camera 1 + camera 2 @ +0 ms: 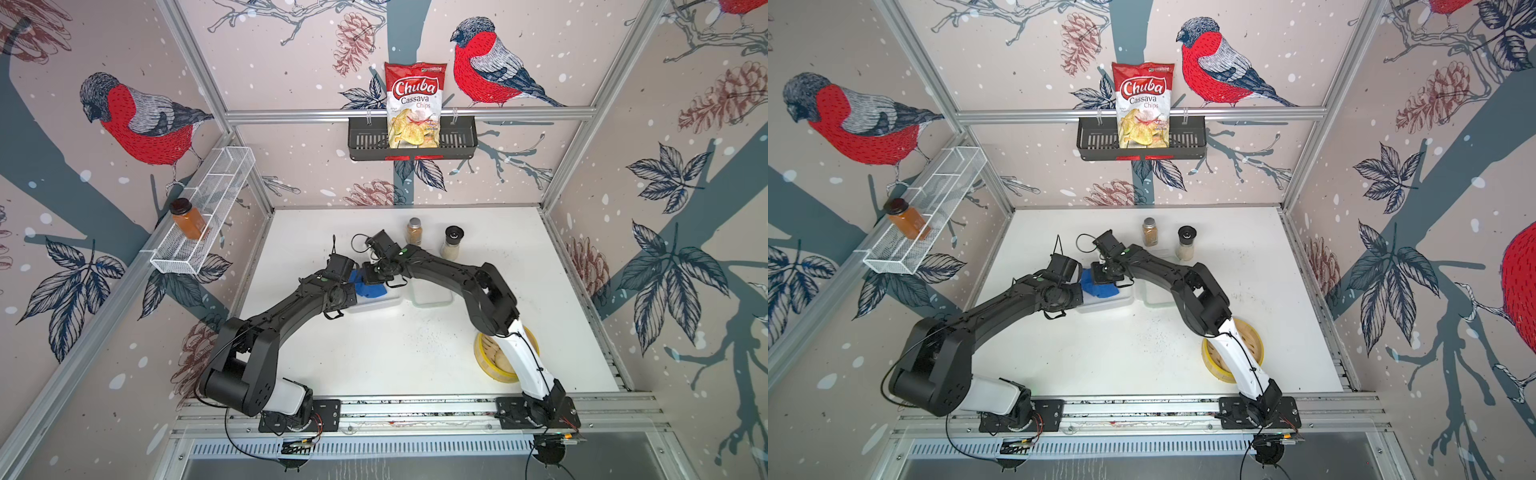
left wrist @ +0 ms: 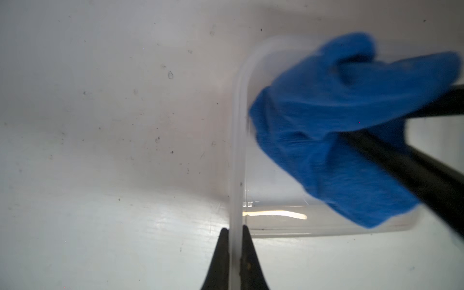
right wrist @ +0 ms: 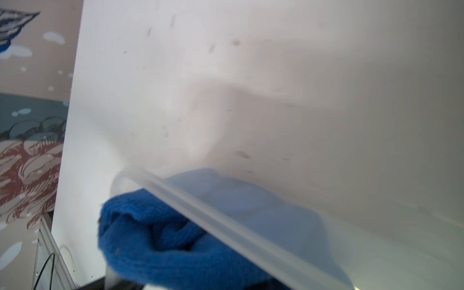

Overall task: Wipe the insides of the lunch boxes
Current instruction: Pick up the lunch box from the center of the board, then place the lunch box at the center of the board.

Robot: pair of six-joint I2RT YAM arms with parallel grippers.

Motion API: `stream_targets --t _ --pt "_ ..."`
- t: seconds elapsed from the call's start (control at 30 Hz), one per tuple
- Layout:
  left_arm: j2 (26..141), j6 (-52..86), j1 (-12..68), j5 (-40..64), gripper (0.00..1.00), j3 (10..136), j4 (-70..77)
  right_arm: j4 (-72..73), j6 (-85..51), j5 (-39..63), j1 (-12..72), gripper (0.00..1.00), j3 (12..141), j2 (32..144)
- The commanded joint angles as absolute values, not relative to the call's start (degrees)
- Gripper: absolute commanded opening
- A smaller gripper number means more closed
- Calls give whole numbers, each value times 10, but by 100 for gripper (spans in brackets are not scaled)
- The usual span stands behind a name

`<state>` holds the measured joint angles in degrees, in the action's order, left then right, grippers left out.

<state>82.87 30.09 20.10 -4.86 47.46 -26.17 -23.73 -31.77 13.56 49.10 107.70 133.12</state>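
A clear lunch box (image 1: 376, 302) (image 1: 1109, 304) lies mid-table. My left gripper (image 2: 235, 229) is shut on the rim (image 2: 237, 150) at one of its short ends. A blue cloth (image 1: 371, 287) (image 1: 1100, 287) (image 2: 326, 130) is bunched inside that box. My right gripper (image 1: 376, 275) is shut on the cloth, and one of its black fingers (image 2: 401, 163) shows against it. In the right wrist view the cloth (image 3: 170, 251) covers the fingertips, partly behind the box's rim (image 3: 226, 227). A second lunch box (image 1: 432, 297) (image 1: 1158, 298), pale green at the rim, sits just to the right, partly under the right arm.
A spice jar (image 1: 414, 231) and a grinder (image 1: 451, 242) stand behind the boxes. A yellow bamboo steamer (image 1: 492, 365) sits front right under the right arm. A chips bag (image 1: 413, 106) hangs in a black wall basket. An amber jar (image 1: 189, 218) rests in the wire shelf at left.
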Motion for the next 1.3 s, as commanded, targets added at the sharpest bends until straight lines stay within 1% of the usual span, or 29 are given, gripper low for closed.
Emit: stream_targets --t 0.0,0.1,0.17,0.3,0.37,0.47,0.53,0.6,0.63,0.77,0.9,0.97,1.03,1.13,1.2,1.27 --pt "826 303 203 -35 0 470 -274 -195 -338 44 461 0 1004 1268" --pt "827 302 203 -36 0 468 -274 -201 -330 8 444 0 965 1230" --pt "828 302 203 -36 0 470 -274 -233 -314 -8 451 0 981 1232" --pt "828 302 203 -38 0 478 -275 -332 -251 -28 516 0 1056 1283" --pt "828 301 203 -39 0 481 -274 -380 -232 -15 547 0 1106 1327" --pt "831 301 203 -37 0 485 -273 -406 -230 53 574 0 1181 1392" --pt "831 301 203 -36 0 486 -272 -393 -244 123 580 0 1214 1421" --pt "829 302 203 -38 0 487 -273 -364 -263 193 578 0 1212 1427" --pt "829 301 203 -42 0 489 -276 -360 -267 208 578 0 1205 1424" --pt "826 302 203 -51 0 495 -282 -397 -243 160 564 0 1142 1383" --pt "823 301 203 -55 0 496 -285 -413 -226 87 516 0 1004 1306" --pt "822 301 203 -54 0 492 -281 -425 -221 45 487 0 975 1285" --pt "823 300 203 -54 0 489 -280 -436 -217 4 473 0 989 1284" --pt "828 300 203 -49 0 489 -278 -434 -222 -50 480 0 1062 1319" --pt "829 299 203 -45 0 490 -276 -434 -226 -65 490 0 1136 1366" --pt "829 299 203 -47 0 491 -279 -436 -235 -49 499 0 1218 1422"
